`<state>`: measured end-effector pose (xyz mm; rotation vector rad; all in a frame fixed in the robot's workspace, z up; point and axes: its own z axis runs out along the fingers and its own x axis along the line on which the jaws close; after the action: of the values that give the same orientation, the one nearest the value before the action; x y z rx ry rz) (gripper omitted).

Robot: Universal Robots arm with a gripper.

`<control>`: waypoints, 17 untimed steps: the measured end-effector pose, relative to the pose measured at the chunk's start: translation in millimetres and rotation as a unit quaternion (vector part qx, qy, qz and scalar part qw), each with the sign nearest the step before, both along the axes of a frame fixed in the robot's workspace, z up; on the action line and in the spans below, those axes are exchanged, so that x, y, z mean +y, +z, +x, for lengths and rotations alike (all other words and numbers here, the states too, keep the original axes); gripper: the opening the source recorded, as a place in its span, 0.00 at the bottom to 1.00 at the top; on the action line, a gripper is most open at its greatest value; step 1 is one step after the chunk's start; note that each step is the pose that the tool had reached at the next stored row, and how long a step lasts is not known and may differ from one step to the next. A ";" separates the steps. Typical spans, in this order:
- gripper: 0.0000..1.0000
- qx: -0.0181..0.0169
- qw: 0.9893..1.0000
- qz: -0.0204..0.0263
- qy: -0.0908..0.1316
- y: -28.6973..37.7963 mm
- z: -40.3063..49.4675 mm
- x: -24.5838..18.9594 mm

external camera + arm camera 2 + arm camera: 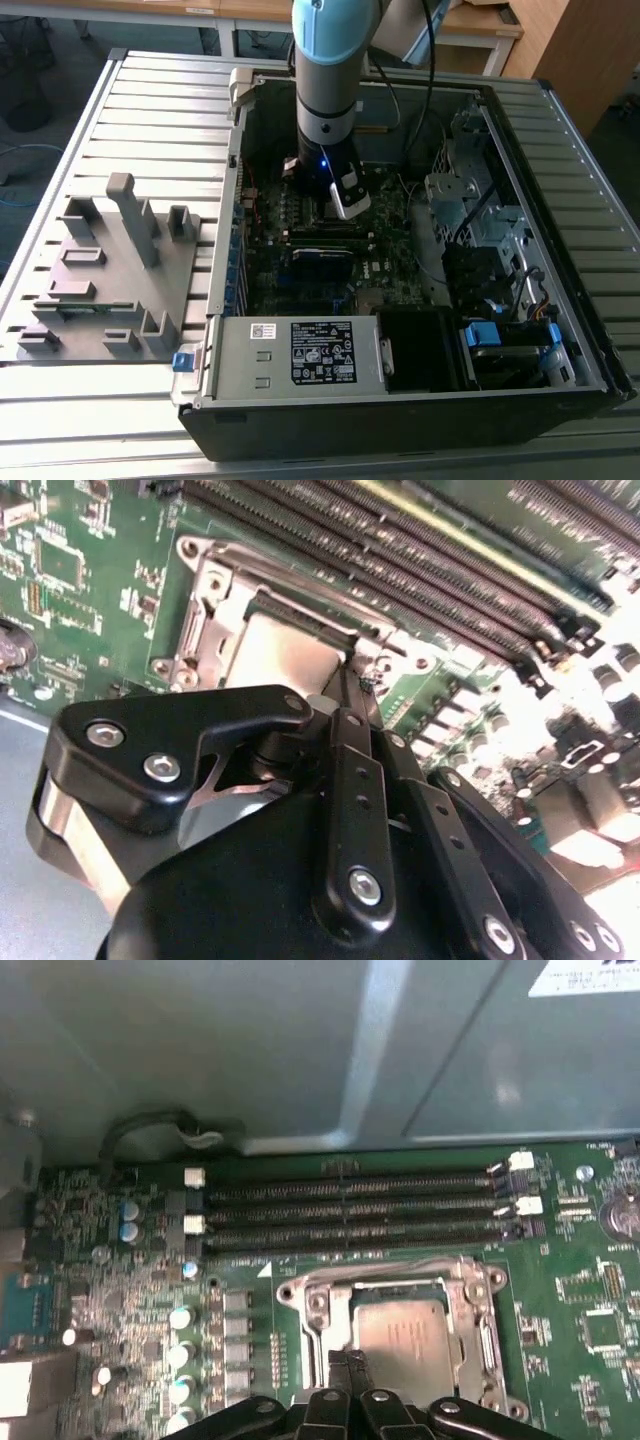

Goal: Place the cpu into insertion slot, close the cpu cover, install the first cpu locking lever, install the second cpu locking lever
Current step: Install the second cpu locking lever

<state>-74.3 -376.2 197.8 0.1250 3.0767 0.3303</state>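
Hand [358, 685] with fingers together at the insertion slot [478, 1290] edge, cpu [408, 1338] apparently seated inside

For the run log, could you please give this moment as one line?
end effector: shut, over socket edge | cpu: seated in insertion slot | cpu cover: appears down around cpu

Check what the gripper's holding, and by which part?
Nothing visible: the black gripper is shut, tips at the edge of the silvery-rimmed square insertion slot holding the silver-grey square cpu.
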 end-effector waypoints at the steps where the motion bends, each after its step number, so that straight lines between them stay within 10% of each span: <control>1: 0.10 0.000 1.000 0.000 0.000 0.0 1.6 0.7; 17: 0.10 0.000 1.000 -0.002 0.000 0.3 16.4 4.2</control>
<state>-57.9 -372.0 198.1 0.1252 3.0774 0.3243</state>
